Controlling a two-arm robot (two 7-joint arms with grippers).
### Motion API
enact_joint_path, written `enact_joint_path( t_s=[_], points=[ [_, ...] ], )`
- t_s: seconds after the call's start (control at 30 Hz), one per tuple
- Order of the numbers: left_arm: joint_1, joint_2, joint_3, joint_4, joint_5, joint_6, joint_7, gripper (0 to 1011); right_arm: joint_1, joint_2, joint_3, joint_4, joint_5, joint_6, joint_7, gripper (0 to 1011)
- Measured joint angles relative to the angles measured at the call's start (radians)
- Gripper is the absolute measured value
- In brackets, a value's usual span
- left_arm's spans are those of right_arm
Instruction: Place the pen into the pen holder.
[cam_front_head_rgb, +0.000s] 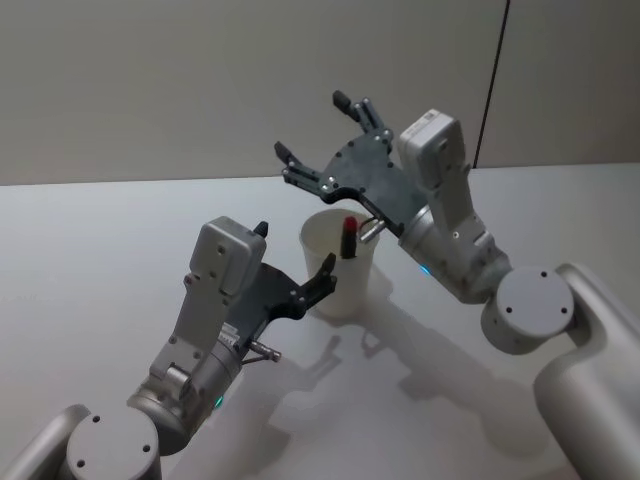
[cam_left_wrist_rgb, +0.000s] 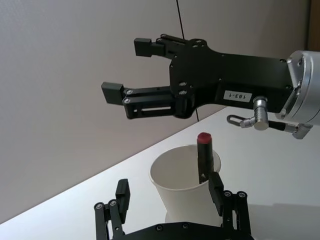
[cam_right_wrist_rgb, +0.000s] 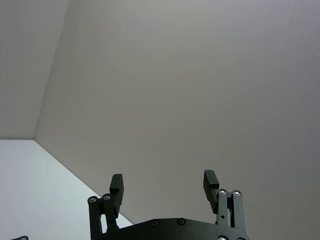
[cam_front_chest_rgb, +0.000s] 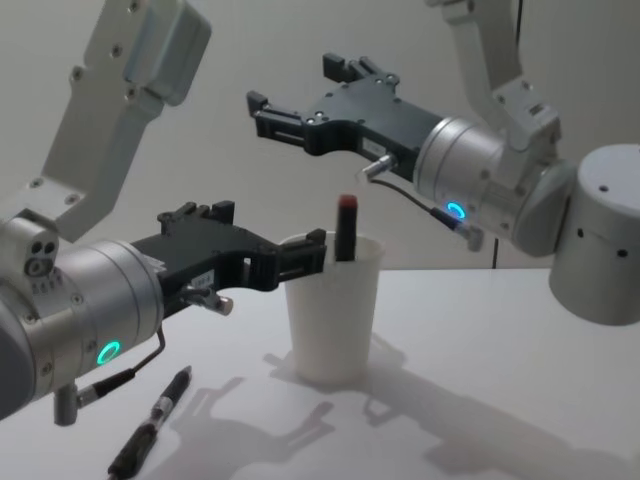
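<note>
Inside the pen holder (cam_front_head_rgb: 345, 285), a white paper cup standing on the tabletop (cam_front_head_rgb: 120, 240), the pen (cam_front_head_rgb: 348, 238) is seen standing nearly upright. Its red-capped end projects above the rim.

Above the pen holder, the right hand (cam_front_head_rgb: 311, 125) is held with its fingers spread wide and nothing between them. Beside the pen holder, on its left and level with the rim, the left hand (cam_front_head_rgb: 295, 248) is likewise spread and empty. One fingertip is seen at the cup wall, though contact cannot be confirmed.

The placement is judged complete, and the coming move is judged to be a withdrawal. It turns on one relation: the long axis of the pen is near vertical, and its cap lies below the right hand. That hand should therefore be lifted upward, clear of the cap. The left hand is nearer the pen holder and should be drawn back without the wall being nudged.

A second, dark pen (cam_front_chest_rgb: 150, 425) is seen lying flat on the tabletop, left of the pen holder and nearer the robot.
</note>
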Motion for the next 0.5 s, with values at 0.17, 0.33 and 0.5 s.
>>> enact_joint_path(
  t_s=[0.17,0.33,0.5],
  points=[
    [0.000,0.000,0.000,0.000,0.000,0.000,0.000,1004,-0.036,0.012,-0.003,-0.067,-0.013,0.027,-0.060,1001],
    [0.000,0.000,0.000,0.000,0.000,0.000,0.000,1004,-0.078,0.025,-0.006,-0.142,-0.027,0.065,-0.132,1001],
    [0.000,0.000,0.000,0.000,0.000,0.000,0.000,1004,-0.118,0.038,-0.007,-0.209,-0.039,0.104,-0.199,1001]
  ],
)
